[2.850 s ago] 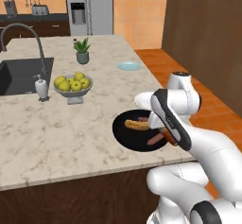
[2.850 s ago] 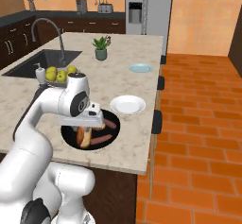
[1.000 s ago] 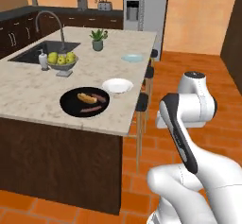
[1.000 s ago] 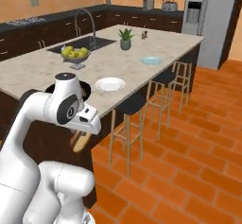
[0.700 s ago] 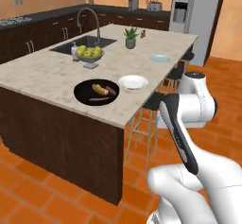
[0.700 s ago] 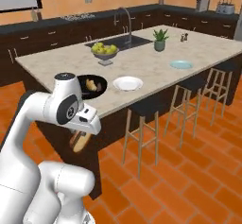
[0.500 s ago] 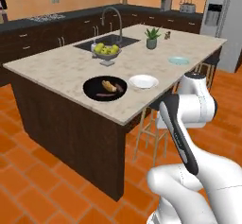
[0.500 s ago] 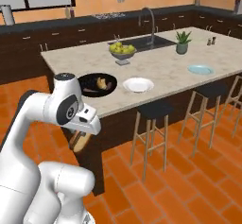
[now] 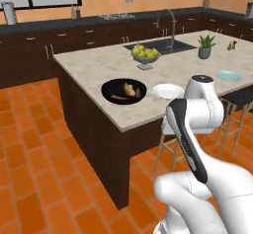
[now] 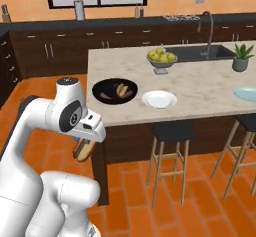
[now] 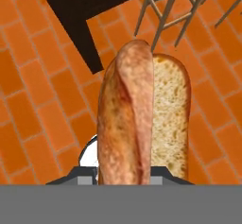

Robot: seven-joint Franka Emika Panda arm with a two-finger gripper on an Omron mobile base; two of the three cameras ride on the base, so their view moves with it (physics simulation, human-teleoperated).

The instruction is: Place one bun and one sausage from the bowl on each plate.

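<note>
My gripper (image 10: pixel 85 145) hangs low beside the island, over the orange tile floor, shut on the orange-brown bun (image 10: pixel 84 150). In the hand view that bun (image 11: pixel 142 114) stands lengthwise between the fingers, split side to the right. On the island, the black bowl (image 9: pixel 110 87) (image 10: pixel 106 85) holds the smaller yellowish bun (image 9: pixel 129 89) (image 10: pixel 120 88) and two dark sausages (image 9: pixel 118 97) (image 10: pixel 106 96). Just right of the bowl lies the white plate (image 9: pixel 168 91) (image 10: pixel 159 100). The pale blue plate (image 9: pixel 228 75) (image 10: pixel 246 93) sits farther right along the counter.
A grey footed bowl of yellow-green fruit (image 9: pixel 145 55) (image 10: pixel 162 57) stands by the sink, with a potted plant (image 9: pixel 206 46) (image 10: pixel 241 57) beyond. Stools (image 10: pixel 170 136) line the island's near side. Dark cabinets run along the back wall.
The base has driven and turned, so the whole scene has swung; the island now shows its end and lies farther off. The bun stays in the shut gripper.
</note>
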